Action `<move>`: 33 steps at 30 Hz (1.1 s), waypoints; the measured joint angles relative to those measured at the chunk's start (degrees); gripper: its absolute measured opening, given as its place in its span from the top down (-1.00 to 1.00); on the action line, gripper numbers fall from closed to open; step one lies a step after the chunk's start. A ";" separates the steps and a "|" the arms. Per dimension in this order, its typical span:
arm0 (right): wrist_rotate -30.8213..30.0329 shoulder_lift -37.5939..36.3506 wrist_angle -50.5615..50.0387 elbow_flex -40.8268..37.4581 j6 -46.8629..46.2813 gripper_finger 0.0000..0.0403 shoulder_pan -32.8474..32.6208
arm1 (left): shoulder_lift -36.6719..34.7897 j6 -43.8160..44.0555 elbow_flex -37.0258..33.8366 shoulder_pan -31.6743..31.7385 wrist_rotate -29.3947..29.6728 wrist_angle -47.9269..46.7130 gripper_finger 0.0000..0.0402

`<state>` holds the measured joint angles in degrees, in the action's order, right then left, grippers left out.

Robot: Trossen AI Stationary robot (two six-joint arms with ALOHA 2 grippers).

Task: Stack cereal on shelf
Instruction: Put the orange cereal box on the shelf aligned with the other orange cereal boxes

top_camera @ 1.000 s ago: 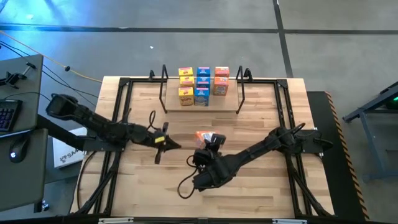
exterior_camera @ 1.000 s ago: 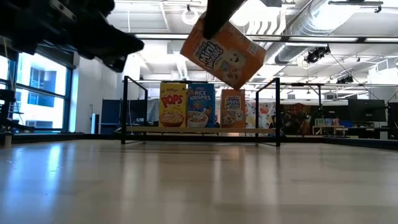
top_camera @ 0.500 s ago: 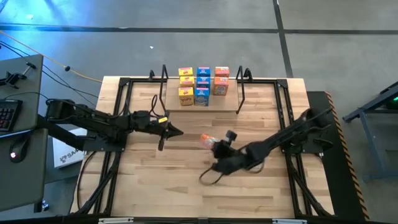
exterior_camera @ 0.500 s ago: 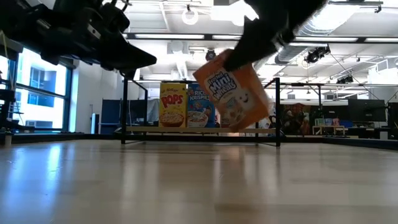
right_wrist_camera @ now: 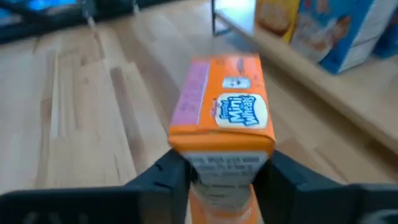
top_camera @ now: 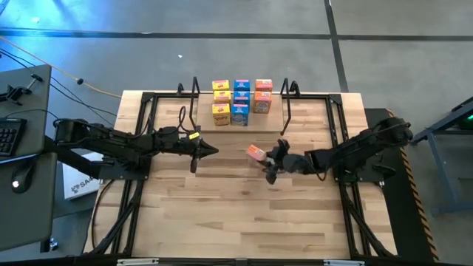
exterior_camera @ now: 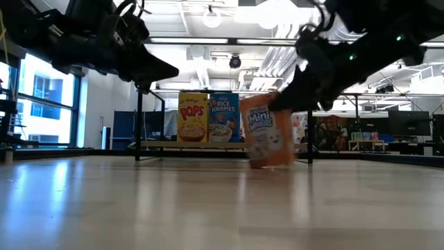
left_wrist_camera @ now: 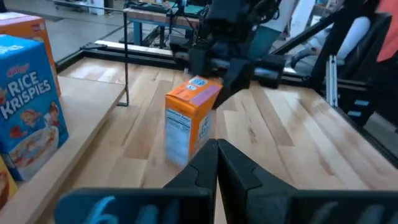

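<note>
An orange Mini Wheats cereal box (top_camera: 256,153) stands upright in mid-table, in front of the shelf; my right gripper (top_camera: 267,159) is shut on it. In the low view its bottom (exterior_camera: 270,164) is at or just above the tabletop; which, I cannot tell. The shelf (top_camera: 240,125), a light plank on a black wire frame, stands at the far edge. It carries several yellow (top_camera: 220,100), blue (top_camera: 241,100) and orange (top_camera: 263,96) boxes, upright in three columns. My left gripper (top_camera: 211,152) is shut and empty, above the table to the left of the held box. My right gripper pinches the orange box between its two fingers (right_wrist_camera: 174,171), one on each broad face (right_wrist_camera: 198,163), beside the narrow printed side panel that faces the wrist. It comes in level from the table's right side. The box (left_wrist_camera: 189,121) sits upright in the hold.
Black frame rails (top_camera: 144,140) run along the table's left and right sides, with upright wire loops (top_camera: 288,96) at the shelf's ends. Bare wood (top_camera: 236,214) fills the table's near half. A desk with a keyboard (top_camera: 9,133) stands off the left side.
My right gripper has swung from the near middle toward the right and far side and turned level, coming down. The orange box has gone from tilted and high to upright near the tabletop, a little closer to the shelf. My left gripper has moved toward the far edge and slightly right.
</note>
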<state>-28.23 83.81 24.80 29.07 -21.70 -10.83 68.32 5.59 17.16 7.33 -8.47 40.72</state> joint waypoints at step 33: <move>-2.82 1.18 -38.99 16.49 -7.71 0.93 -8.82 | 36.73 -6.20 24.95 -1.96 18.03 -0.51 1.00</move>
<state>-31.05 84.99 -14.19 45.56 -29.41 -19.64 105.05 -0.61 42.11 5.37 9.56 40.20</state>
